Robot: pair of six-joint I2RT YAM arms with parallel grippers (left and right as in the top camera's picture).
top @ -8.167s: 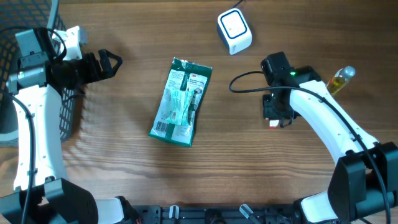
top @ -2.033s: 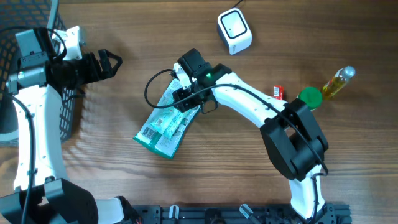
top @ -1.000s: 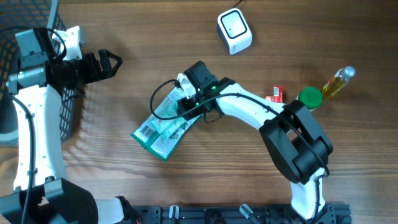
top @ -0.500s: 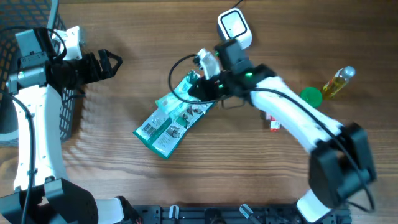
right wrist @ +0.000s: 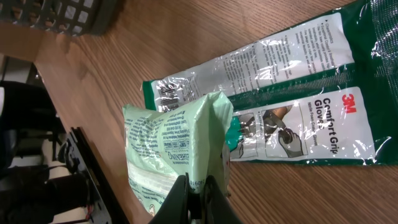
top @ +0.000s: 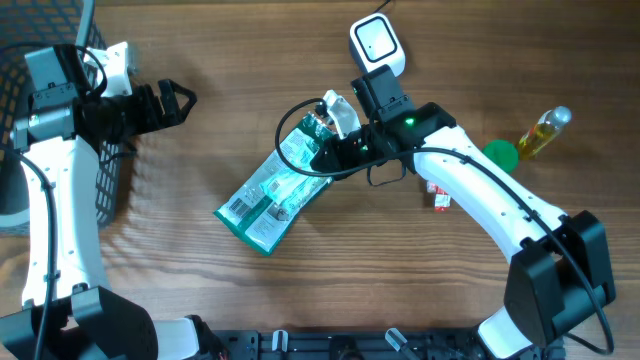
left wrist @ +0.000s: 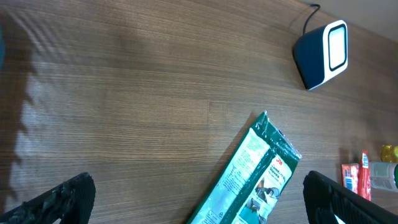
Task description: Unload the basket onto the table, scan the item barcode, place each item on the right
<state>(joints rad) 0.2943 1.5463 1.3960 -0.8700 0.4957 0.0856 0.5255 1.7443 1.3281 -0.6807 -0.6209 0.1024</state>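
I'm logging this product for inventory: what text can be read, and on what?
"3M": on the green glove package.
"Comfort Grip Gloves": same package, front panel.
Small print on its back panel and on the light-green wrapper in the right gripper: too small to read.
Digits of the barcode: too small.

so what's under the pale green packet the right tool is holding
The 3M Comfort Grip gloves pack, flat on the wooden table. The packet, pinched in the right tool, covers part of that pack, so that stretch can't be seen.
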